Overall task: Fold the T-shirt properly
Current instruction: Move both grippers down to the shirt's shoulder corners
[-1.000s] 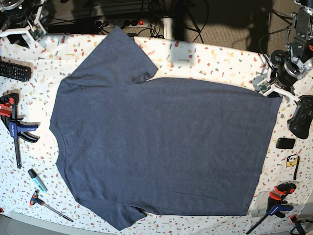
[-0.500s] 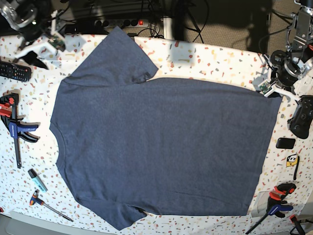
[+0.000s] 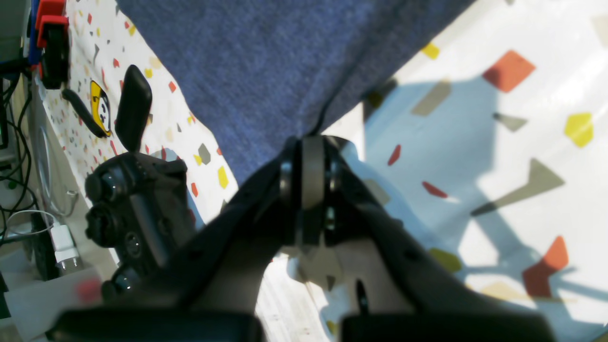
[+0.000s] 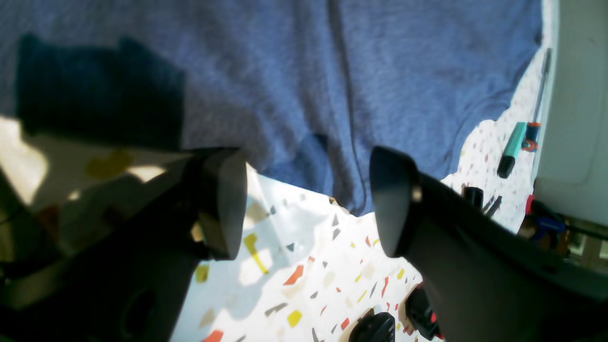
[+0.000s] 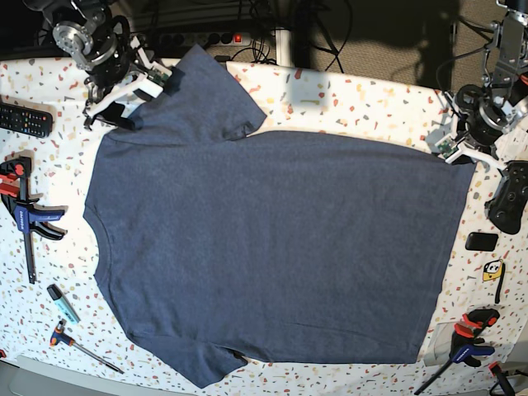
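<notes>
The T-shirt (image 5: 272, 247) lies flat in the middle of the speckled tabletop (image 5: 363, 103). At 11 o'clock, the right end effector (image 5: 132, 95) hovers with its jaws apart over the sleeve. At 3 o'clock, the left end effector (image 5: 458, 153) pinches the hem corner.

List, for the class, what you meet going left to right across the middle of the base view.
Blue-and-red clamp → T-shirt → small black device → black game controller.
</notes>
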Robot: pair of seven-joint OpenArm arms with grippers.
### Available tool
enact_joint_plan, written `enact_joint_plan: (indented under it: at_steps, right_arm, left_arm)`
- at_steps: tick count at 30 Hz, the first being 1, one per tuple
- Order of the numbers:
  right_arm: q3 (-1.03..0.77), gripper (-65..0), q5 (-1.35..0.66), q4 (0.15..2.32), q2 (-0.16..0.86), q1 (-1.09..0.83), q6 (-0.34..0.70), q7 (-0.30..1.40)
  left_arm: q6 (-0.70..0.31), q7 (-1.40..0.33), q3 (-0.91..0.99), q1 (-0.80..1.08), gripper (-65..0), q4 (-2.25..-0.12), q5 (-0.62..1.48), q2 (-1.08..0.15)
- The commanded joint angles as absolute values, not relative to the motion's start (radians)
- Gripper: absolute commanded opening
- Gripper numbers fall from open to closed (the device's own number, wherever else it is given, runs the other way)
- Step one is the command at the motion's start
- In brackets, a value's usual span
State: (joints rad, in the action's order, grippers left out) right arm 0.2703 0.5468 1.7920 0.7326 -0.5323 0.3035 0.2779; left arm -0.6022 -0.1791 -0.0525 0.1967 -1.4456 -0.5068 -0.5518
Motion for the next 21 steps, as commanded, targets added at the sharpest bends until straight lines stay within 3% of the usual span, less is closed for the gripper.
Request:
enact_joint_plan:
  at_steps: [1,10,14,21]
  right_arm:
    - [0.268,-24.7,0.547,1.788,0.744,-0.523,0.3,0.287]
    - [0.269,-24.8,0.546,1.753,0.745,-0.493,0.349,0.243]
    - [0.269,-32.3,0.538,1.753,0.745,-0.493,0.395,0.231]
    - [0.269,-32.6,0.472,1.732,0.736,-0.445,0.405,0.232]
  left_arm:
    - [-0.64,-0.193,-0.055,0.205,-65.0,-1.443,-0.504,-0.561]
    - [-0.64,-0.192,-0.055,0.205,-65.0,-1.443,-0.504,-0.561]
    - [-0.64,-0.193,-0.055,0.205,-65.0,-1.443,-0.504,-0.561]
    - [-0.64,-0.193,-0.055,0.205,-65.0,-1.443,-0.504,-0.561]
